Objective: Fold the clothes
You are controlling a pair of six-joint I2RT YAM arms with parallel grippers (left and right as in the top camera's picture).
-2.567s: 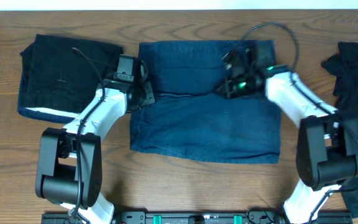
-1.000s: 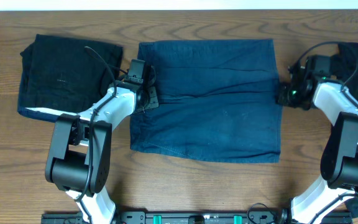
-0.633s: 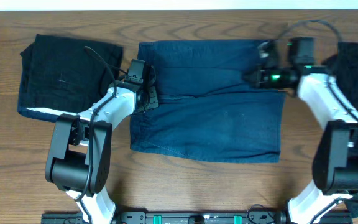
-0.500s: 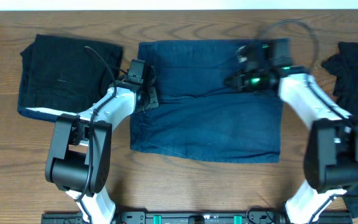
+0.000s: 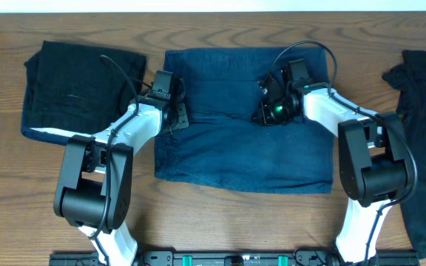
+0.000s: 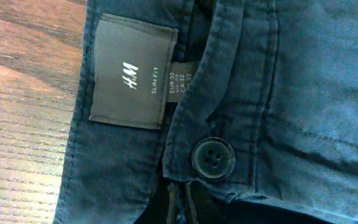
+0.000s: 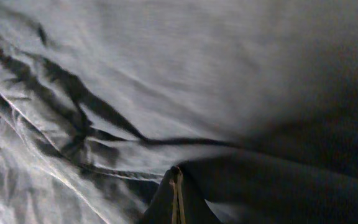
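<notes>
– Three cloth pieces overhead. The navy garment lies flat mid-bench, a folded black piece is at the left, and a loose black piece is at the right edge.
– And the jaws?
– The left jaws sit at the navy garment's left waistband edge, probably pinning it. The right jaws rest on its upper middle, likely smoothing it towards a fold line.
– Left wrist view?
– Tight woven cotton, matte. A stitched label patch and a round dark button. The left jaws are together just below the button. Cannot tell whether cloth is nipped between them.
– Right wrist view?
– Soft creases and slack cloth. The right jaws are together, fingertips pressing the fabric, with nothing visibly held.
</notes>
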